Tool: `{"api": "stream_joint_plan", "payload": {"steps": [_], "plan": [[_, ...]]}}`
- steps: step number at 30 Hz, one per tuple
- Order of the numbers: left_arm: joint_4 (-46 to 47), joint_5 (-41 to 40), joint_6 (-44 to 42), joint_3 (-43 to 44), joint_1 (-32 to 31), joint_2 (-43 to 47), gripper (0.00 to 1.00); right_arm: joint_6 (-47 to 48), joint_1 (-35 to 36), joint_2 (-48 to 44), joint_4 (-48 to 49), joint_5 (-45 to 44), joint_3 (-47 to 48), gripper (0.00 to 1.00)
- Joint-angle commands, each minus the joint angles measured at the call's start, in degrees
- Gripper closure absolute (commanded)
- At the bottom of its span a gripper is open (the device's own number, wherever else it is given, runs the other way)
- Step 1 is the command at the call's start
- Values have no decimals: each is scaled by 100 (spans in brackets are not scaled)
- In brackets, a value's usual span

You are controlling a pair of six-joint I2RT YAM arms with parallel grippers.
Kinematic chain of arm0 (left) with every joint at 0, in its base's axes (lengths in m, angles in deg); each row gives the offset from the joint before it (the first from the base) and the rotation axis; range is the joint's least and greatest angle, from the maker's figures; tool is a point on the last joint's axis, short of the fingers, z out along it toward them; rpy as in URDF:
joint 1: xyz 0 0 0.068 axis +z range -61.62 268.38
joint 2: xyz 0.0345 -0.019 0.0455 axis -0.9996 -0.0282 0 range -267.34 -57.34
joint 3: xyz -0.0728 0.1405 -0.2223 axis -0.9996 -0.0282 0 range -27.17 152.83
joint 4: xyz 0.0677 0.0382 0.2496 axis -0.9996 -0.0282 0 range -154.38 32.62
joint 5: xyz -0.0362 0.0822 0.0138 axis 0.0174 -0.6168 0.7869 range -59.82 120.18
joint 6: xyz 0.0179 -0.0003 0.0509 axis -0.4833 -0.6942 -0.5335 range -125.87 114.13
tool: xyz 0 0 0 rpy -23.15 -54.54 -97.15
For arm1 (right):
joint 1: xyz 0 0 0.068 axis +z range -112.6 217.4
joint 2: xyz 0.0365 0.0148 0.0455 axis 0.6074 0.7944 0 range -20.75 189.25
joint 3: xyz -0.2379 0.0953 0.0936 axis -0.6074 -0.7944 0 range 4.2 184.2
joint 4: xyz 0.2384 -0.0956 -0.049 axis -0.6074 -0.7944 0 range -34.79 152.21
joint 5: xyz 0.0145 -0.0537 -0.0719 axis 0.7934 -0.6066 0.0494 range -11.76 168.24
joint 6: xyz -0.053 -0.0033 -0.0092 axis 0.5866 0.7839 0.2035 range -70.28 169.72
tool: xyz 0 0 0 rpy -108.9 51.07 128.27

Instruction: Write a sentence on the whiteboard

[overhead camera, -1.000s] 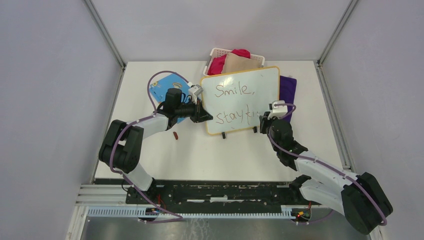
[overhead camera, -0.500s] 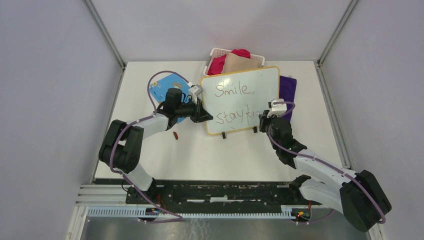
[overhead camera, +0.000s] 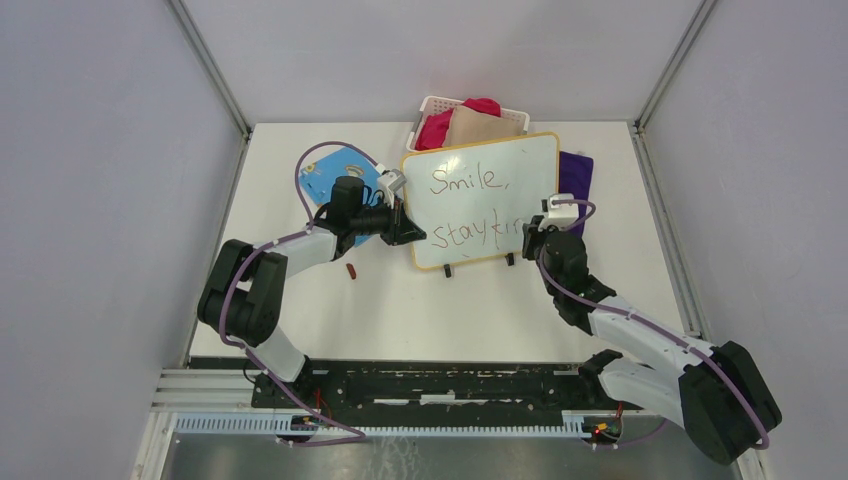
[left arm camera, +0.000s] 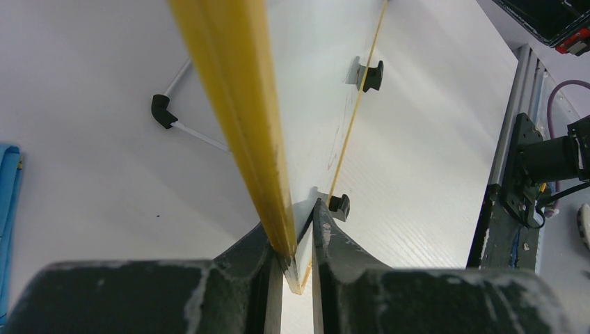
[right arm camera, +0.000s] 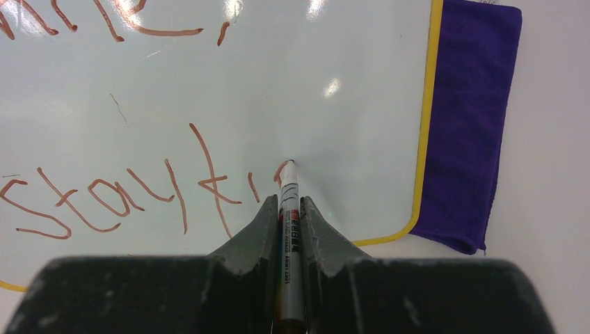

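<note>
The whiteboard (overhead camera: 482,198) stands tilted on small black feet at the table's middle back, yellow-framed. Dark-red writing on it (overhead camera: 470,181) reads "Smile," over "stay ti" with a short fresh stroke. My left gripper (overhead camera: 412,237) is shut on the board's left edge (left arm camera: 236,90), its jaws clamping the yellow frame. My right gripper (overhead camera: 528,228) is shut on a white marker (right arm camera: 289,209), whose tip touches the board at the last stroke of the lower line (right arm camera: 209,182).
A purple cloth (overhead camera: 574,180) lies behind the board's right edge, also in the right wrist view (right arm camera: 466,125). A blue card (overhead camera: 335,178) lies under my left arm. A white basket (overhead camera: 468,122) of cloths stands behind the board. A small red cap (overhead camera: 351,270) lies on the table.
My right gripper has moved a little right and up along the lower line, and another short stroke has appeared after "stay t". The left arm has not moved.
</note>
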Motion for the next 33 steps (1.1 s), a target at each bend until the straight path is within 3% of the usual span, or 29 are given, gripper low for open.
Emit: {"api": "stream_joint_plan", "payload": {"steps": [1, 24, 33], "plan": [[-991, -954, -704, -147, -137, -252, 98, 3, -64, -41, 147, -132, 17, 100], [-1016, -982, -718, -138, -158, -242, 98, -199, -57, -288, 72, 58, -491, 100], [-1013, -1002, -714, -138, -161, -245, 98, -137, -57, -671, -166, -29, -64, 100]]}}
